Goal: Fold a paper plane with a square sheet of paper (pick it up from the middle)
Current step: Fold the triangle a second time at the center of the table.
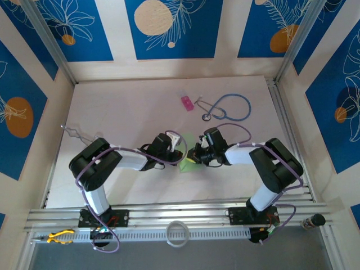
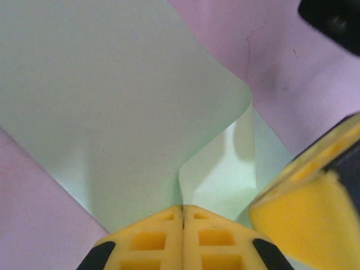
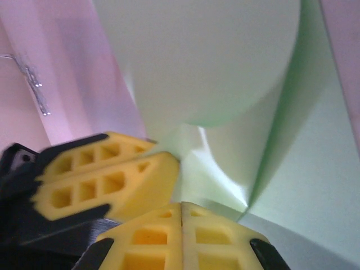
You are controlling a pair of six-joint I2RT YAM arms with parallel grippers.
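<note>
Pale pinkish surface (image 1: pixel 124 112) inside blue-patterned walls: your two arms meet over its middle, closer to the near edge than the far one, and the square sheet of paper (image 1: pixel 189 162) sits right between them. A small pink block (image 1: pixel 187 103) and a blue stethoscope (image 1: pixel 228 108) lie well apart from it, toward the far edge.

Your left pincer (image 2: pixel 183 225) is closed, fingers pressed flat together, and a raised fold of the sheet (image 2: pixel 112 112) runs straight down into its tips, so it reads as pinching the paper. Your right pincer (image 3: pixel 183 228) is closed as well, with its tips at the paper (image 3: pixel 214 62). From this close I cannot tell whether an edge is actually caught between them. The two pincers stand just beside each other, the left one (image 3: pixel 107 180) showing at an angle in the right wrist view.

As for progress, you are early. One large flap is lifted and curling over in a soft roll, not pressed flat, and the sheet reads as broad rather than narrow. No pointed nose, centre crease or dart outline is visible, so the paper plane is not yet formed. By my judgement this flap needs laying down and creasing, and the nose folds and wings remain to be made.
</note>
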